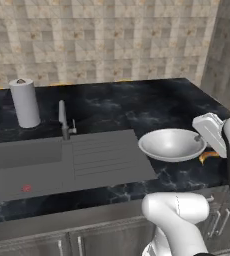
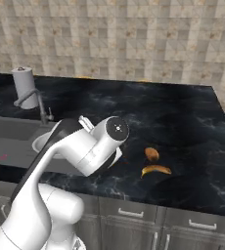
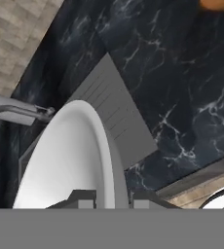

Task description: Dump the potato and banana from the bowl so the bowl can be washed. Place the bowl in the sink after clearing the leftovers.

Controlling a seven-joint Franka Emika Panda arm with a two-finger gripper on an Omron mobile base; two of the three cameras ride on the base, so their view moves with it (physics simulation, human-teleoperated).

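Observation:
The white bowl (image 1: 172, 144) hangs just above the black counter, right of the drainboard, and its grey inside looks empty. My gripper (image 1: 201, 140) is shut on its right rim. In the hand view the rim runs between the two fingertips of the gripper (image 3: 115, 199), and the bowl (image 3: 70, 155) stretches away toward the faucet. The brown potato (image 2: 152, 154) and the yellow-orange banana (image 2: 156, 169) lie side by side on the counter, right of the arm. An orange tip of the banana (image 1: 208, 156) peeks out behind the hand. The sink (image 1: 27, 155) lies to the left.
The ribbed drainboard (image 1: 107, 155) lies between the basin and the bowl. A curved grey faucet (image 1: 63, 120) stands behind the sink, with a paper towel roll (image 1: 25, 102) further left. A small red mark (image 1: 26, 188) shows in the basin. Cabinet fronts run below the counter edge.

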